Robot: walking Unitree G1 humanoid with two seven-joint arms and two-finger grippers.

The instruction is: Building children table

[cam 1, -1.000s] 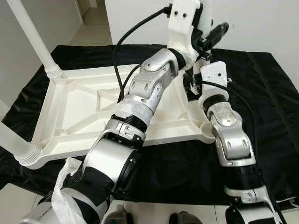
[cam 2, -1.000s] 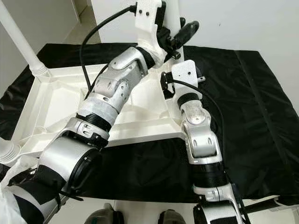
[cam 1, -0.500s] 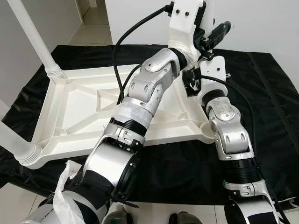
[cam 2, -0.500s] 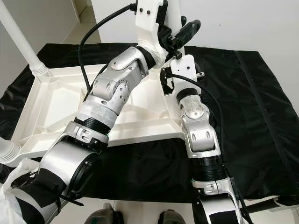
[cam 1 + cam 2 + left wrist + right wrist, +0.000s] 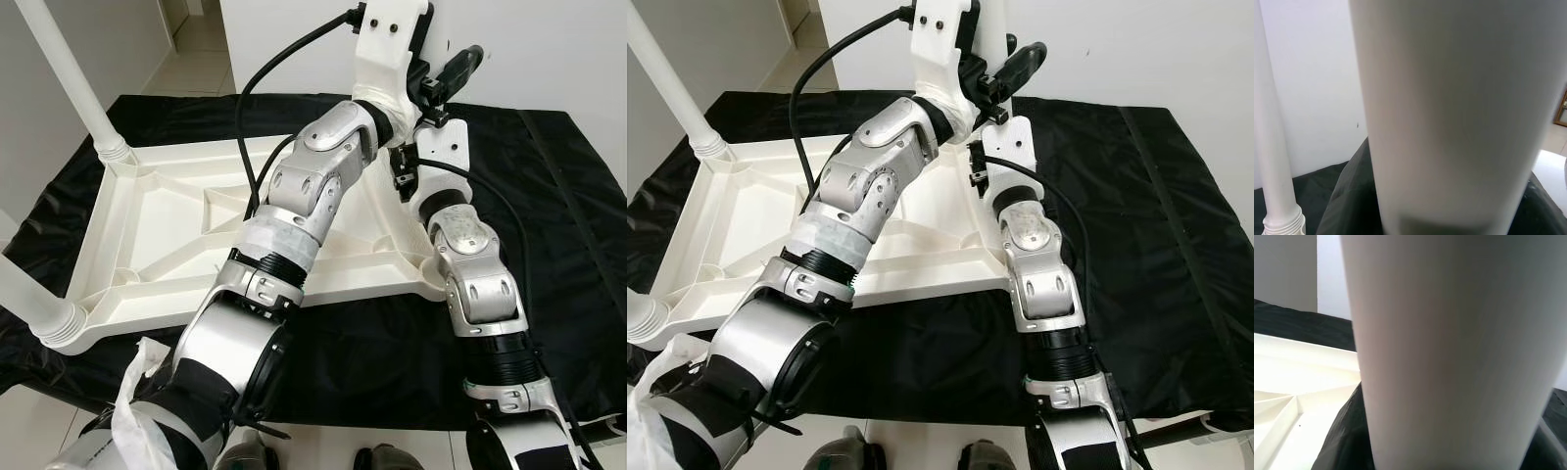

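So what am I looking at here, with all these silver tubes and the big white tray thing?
The silver tubes are a humanoid robot's two arms, seen from cameras in its head. The other two pictures come from cameras on its wrists. The white tray is a children's table top lying upside down on a black cloth. Two legs already stand in its left-hand corners. Both arms reach to the far right corner, where the left claw and the right claw are at a third white leg. It looms close in both wrist pictures.
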